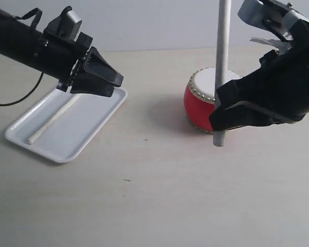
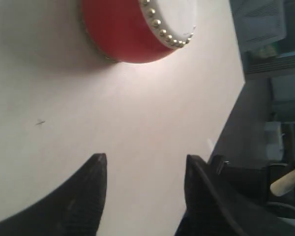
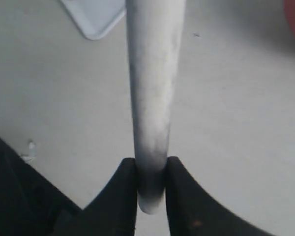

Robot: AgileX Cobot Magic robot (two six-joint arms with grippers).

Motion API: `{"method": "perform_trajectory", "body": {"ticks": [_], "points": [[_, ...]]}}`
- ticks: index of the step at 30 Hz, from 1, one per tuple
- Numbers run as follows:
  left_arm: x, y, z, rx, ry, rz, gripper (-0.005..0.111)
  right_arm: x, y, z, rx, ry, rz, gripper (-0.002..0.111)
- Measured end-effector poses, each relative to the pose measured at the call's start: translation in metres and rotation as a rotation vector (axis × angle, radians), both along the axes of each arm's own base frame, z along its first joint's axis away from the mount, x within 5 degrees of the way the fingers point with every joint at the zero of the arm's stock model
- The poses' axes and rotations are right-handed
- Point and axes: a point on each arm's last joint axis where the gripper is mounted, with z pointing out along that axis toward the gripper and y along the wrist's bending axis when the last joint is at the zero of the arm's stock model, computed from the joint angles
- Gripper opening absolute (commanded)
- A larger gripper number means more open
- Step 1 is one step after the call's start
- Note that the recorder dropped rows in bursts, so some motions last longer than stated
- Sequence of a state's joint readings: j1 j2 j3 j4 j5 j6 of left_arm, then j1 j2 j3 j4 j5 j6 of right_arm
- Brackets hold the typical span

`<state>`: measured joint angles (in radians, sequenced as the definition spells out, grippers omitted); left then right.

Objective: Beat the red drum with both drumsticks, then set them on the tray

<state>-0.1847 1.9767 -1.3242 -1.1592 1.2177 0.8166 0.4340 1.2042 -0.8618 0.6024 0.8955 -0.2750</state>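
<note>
The red drum (image 1: pixel 196 105) stands right of centre, its white head (image 1: pixel 208 80) ringed with silver studs; the left wrist view catches it too, as the drum (image 2: pixel 123 29). One drumstick (image 1: pixel 52 120) lies in the white tray (image 1: pixel 87 135) at the left. My left gripper (image 1: pixel 112 82) hovers open above the tray's far end, fingers (image 2: pixel 91 189) apart over bare table. My right gripper (image 1: pixel 219 110) is shut on the other drumstick (image 1: pixel 222 56), which stands upright in front of the drum. In the right wrist view that drumstick (image 3: pixel 152 88) sits clamped near its butt end by the right gripper (image 3: pixel 151 169).
A black cable (image 1: pixel 15 99) hangs in a loop below the left arm. Pale tabletop (image 1: pixel 154 195) stretches across the foreground. A corner of the tray (image 3: pixel 96 17) shows in the right wrist view. Dark equipment (image 2: pixel 273 147) lies beyond the table edge.
</note>
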Motion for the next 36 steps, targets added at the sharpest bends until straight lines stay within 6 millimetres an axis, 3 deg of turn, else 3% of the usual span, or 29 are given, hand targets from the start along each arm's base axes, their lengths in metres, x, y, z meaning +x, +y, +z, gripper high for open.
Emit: {"method": "perform_trajectory", "body": {"ticks": [7,12,17,23,28,31,36], "points": [[-0.028,0.000,-0.023,-0.150,0.045,0.057,0.049,-0.004,0.005,-0.001,0.028,0.006,0.110,0.000],[-0.046,0.002,-0.028,-0.188,0.043,0.079,0.049,0.006,0.015,-0.017,0.049,0.060,0.174,0.000],[-0.061,0.005,-0.019,-0.200,0.016,0.078,0.049,0.013,0.029,-0.036,0.130,0.163,0.266,0.000],[-0.082,0.009,0.010,-0.220,-0.089,0.059,0.049,0.020,0.039,-0.054,0.182,0.245,0.314,0.000],[-0.108,0.013,0.026,-0.223,-0.158,0.037,0.046,0.018,0.047,-0.048,0.326,0.237,0.400,0.000],[-0.125,0.017,0.026,-0.217,-0.167,0.025,0.041,0.017,0.052,-0.041,0.436,0.221,0.430,0.000],[-0.149,0.021,0.022,-0.211,-0.157,0.020,0.040,0.021,0.056,-0.045,0.476,0.222,0.435,0.000]]}}
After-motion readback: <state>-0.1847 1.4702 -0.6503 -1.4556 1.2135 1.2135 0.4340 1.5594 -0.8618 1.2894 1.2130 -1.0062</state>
